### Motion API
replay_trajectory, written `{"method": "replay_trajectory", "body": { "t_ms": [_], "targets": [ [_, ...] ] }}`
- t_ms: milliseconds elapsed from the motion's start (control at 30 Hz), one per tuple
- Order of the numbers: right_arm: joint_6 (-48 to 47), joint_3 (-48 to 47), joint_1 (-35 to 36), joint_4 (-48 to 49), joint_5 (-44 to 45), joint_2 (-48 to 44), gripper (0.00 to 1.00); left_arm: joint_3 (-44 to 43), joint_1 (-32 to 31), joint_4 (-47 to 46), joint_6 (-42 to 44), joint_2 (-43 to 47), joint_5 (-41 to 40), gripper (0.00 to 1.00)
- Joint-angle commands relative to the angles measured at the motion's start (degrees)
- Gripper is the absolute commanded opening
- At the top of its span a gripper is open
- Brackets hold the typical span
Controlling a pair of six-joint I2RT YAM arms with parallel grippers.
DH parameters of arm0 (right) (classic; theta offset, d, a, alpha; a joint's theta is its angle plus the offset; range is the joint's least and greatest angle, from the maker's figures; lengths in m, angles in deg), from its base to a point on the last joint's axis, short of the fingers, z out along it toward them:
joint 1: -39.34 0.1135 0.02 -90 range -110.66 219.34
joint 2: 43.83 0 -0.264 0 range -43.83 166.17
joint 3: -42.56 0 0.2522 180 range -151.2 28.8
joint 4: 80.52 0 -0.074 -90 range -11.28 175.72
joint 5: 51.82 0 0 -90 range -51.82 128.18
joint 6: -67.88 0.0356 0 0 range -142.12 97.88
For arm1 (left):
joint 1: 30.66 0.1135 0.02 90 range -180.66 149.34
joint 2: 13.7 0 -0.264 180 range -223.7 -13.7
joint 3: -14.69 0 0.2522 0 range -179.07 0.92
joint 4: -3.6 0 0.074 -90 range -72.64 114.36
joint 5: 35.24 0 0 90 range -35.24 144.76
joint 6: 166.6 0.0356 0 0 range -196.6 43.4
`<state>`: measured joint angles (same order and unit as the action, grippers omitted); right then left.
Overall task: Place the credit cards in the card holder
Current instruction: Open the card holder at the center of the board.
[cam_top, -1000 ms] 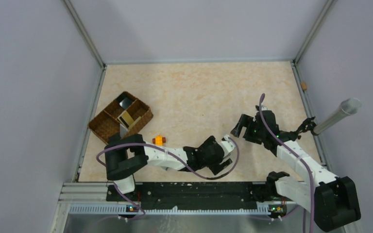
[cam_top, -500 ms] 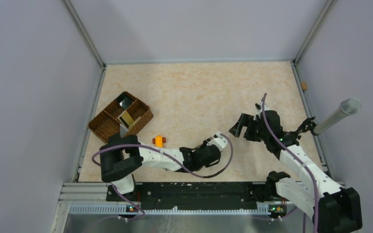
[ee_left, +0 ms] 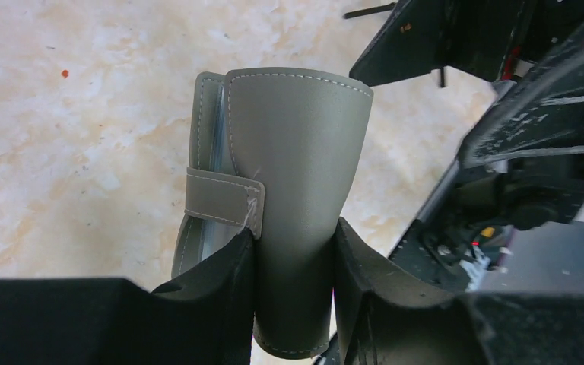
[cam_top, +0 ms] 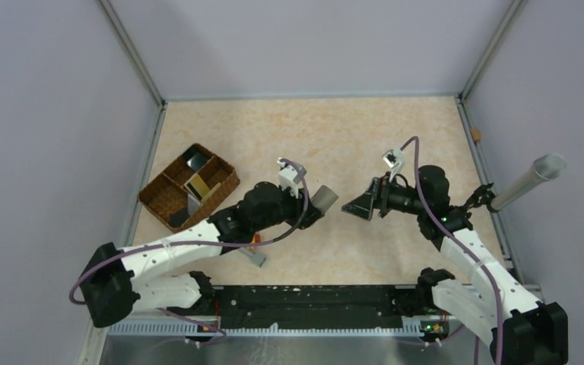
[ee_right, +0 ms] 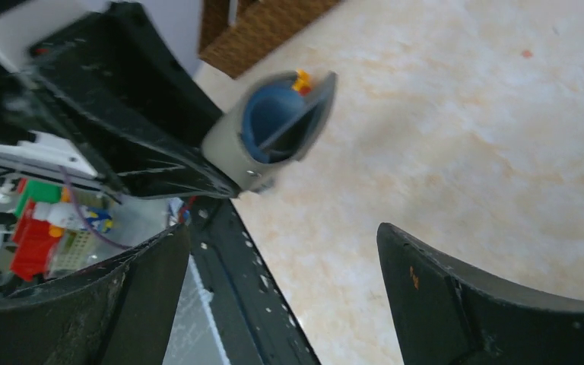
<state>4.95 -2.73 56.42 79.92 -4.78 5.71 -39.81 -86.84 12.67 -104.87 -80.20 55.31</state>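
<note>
The left gripper (ee_left: 293, 255) pinched the evidently soft, light card holder (ee_left: 296, 137) by 1 end, bowing it; the right gripper (ee_right: 277, 239) gaped empty.

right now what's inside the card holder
At the open end of the card holder, blue lining crossed by a thin dark line shows. What sits deeper is hidden by its walls.

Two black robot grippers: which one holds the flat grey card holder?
The left gripper: its jaws pinch the folded grey card holder. The right gripper stands open and empty, facing it.
</note>
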Motion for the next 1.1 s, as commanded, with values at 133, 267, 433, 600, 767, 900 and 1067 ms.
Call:
{"method": "replay_trajectory", "body": {
  "t_ms": [133,267,433,600,767,900,1067],
  "targets": [
    [14.46,-3.99,1.86,16.22,-5.17,1.9,0.89,1.36,5.03,-1.42,-3.46,8.66,15.23,0.38],
    [17.12,-8.57,8.19,12.8,2.57,8.17,0.82,1.64,5.12,-0.06,-3.2,9.25,11.93,0.38],
    [28.11,-6.96,11.94,21.21,8.0,11.74,0.8,2.33,5.12,1.67,-1.38,9.74,6.77,0.38],
    [28.7,-8.64,14.96,16.76,14.97,14.57,0.75,3.38,5.12,2.24,-0.88,10.0,1.6,0.38],
    [30.75,-7.98,16.12,19.61,14.66,17.99,0.68,3.68,5.08,1.62,-0.41,9.22,1.15,0.38],
    [32.09,-8.29,16.22,22.94,13.58,20.18,0.56,3.39,5.03,2.13,0.08,7.74,0.87,0.38],
    [31.67,-9.15,16.23,23.67,11.37,23.72,0.19,2.24,5.03,3.85,2.68,6.13,0.23,0.46]
  ]
}}
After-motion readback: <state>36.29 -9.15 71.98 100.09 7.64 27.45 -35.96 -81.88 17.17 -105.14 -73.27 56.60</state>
